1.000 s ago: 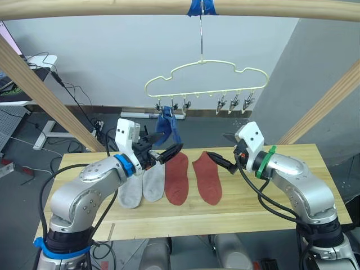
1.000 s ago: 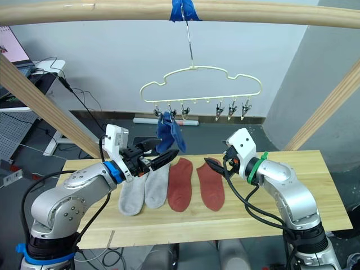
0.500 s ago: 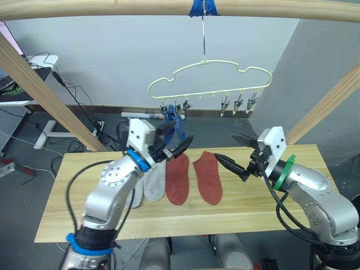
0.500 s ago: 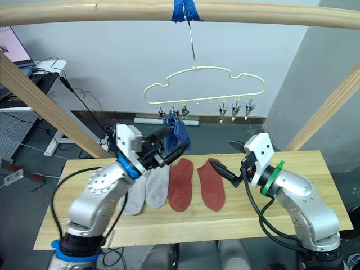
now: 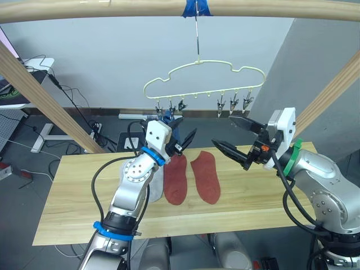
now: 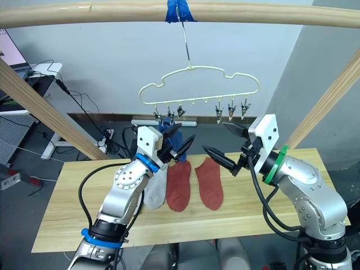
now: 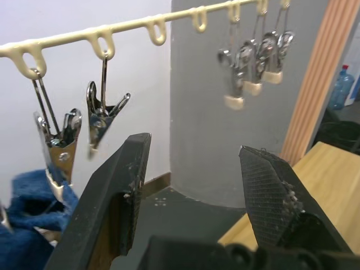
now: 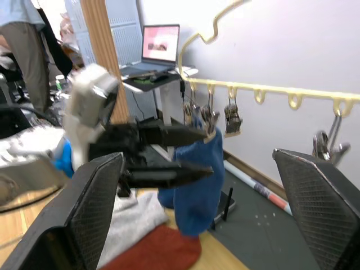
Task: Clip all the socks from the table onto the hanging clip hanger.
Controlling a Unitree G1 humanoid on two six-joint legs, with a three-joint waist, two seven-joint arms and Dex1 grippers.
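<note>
Fingers partly open on the left gripper (image 5: 183, 130), nothing between them, and it's up high just below the left end of the clip hanger (image 5: 202, 75). The wrist camera confirms it: both black fingers (image 7: 115, 199) stand apart with open air between, aimed at the row of metal clips (image 7: 98, 115). A blue sock (image 6: 167, 130) hangs from one of the left-hand clips, right beside that gripper (it looks like more than one blue layer bunched there, but I can't tell for sure).

Over to the right gripper (image 5: 232, 135): jaws gaping, empty, held in the air below the right half of the hanger and above the table (image 5: 79, 185), well apart from the left one. Its own camera looks across at the left gripper and the hanging blue sock (image 8: 194, 185).

Down on the planks, two rust red socks (image 5: 191, 177) lie side by side, toes toward the robot. A light grey sock (image 6: 156, 188) sits just to their left, partly hidden behind the left arm. The hanger dangles by its hook from a round wooden beam (image 5: 112, 8), at a wrap of blue tape (image 5: 197, 7). A laptop (image 8: 160, 46) and a person (image 8: 22, 45) stand in the background.
</note>
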